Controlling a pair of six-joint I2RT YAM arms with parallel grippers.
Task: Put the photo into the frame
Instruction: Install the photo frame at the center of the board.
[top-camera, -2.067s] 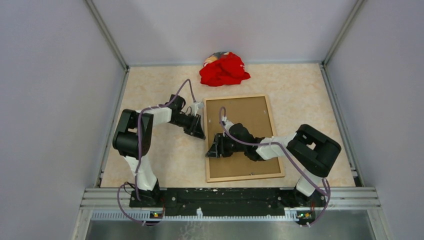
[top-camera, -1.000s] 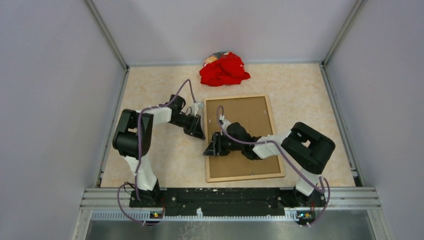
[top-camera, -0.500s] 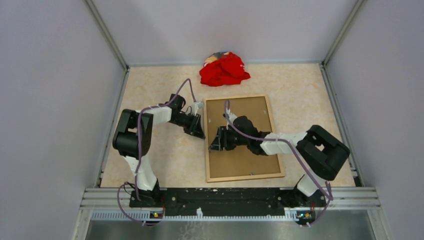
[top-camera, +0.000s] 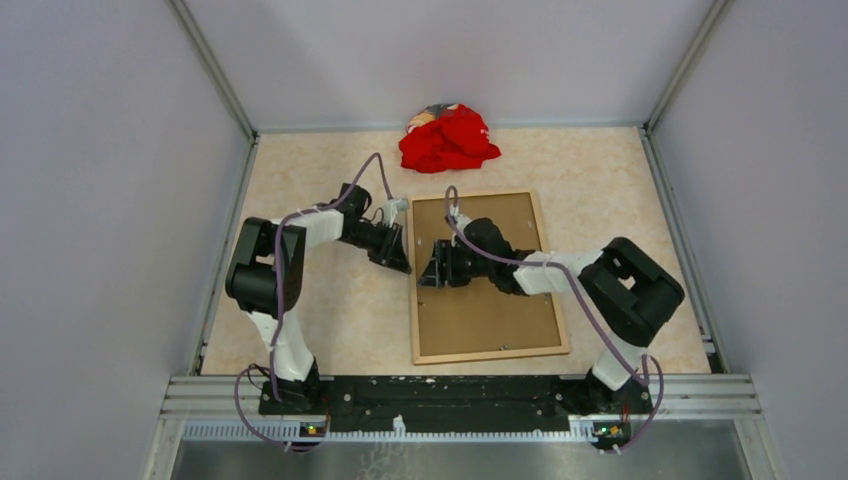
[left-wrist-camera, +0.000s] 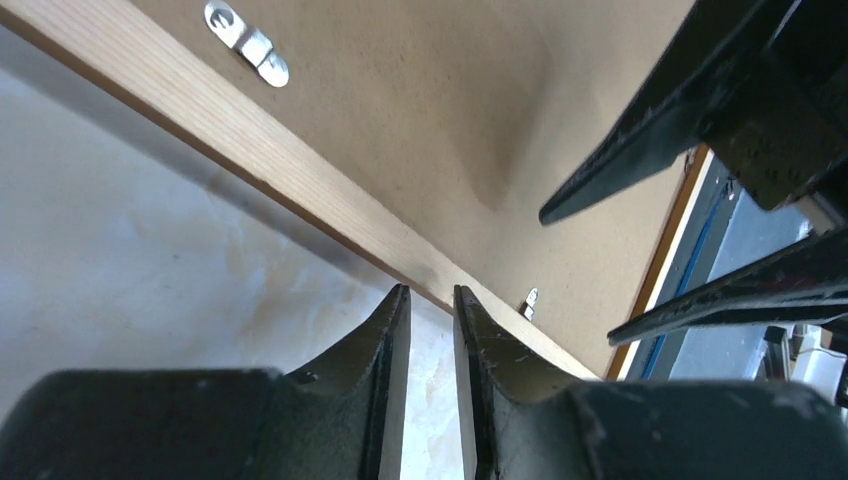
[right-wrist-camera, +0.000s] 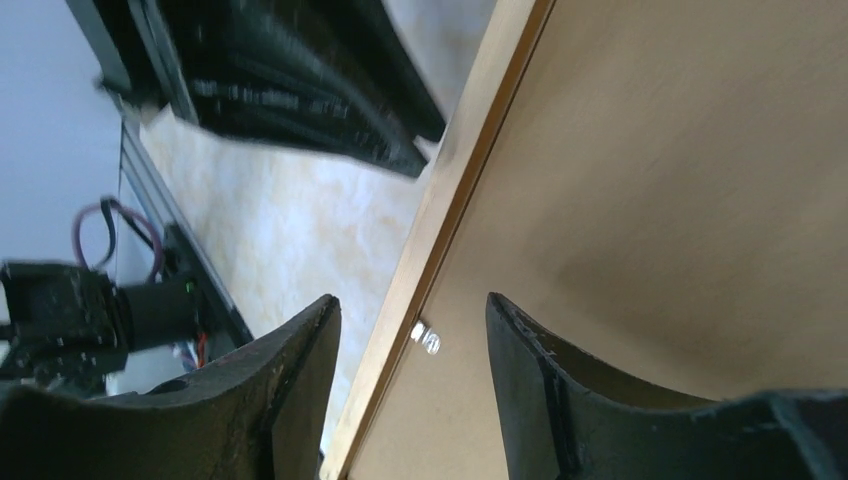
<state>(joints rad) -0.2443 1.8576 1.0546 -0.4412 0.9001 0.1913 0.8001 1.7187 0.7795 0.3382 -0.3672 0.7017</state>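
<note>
The frame (top-camera: 489, 352) lies face down on the table, a plain brown board (top-camera: 500, 310) filling it. The photo is hidden. In the left wrist view my left gripper (left-wrist-camera: 432, 292) sits low on the table just outside the frame's left wooden strip (left-wrist-camera: 250, 140), its jaws a narrow gap apart with only table between them. My right gripper (right-wrist-camera: 412, 305) hovers open over that same strip (right-wrist-camera: 470, 140), one finger on each side of it, above a small metal clip (right-wrist-camera: 426, 338). From above, both grippers (top-camera: 400, 262) (top-camera: 428, 272) face each other across the frame's left edge.
A crumpled red cloth (top-camera: 448, 138) lies at the back of the table beyond the frame. Another metal clip (left-wrist-camera: 247, 42) sits on the board near the strip. Grey walls enclose the table on three sides.
My right gripper slid along the frame's left strip toward the far end and its jaws spread wider. The left arm barely shifted.
</note>
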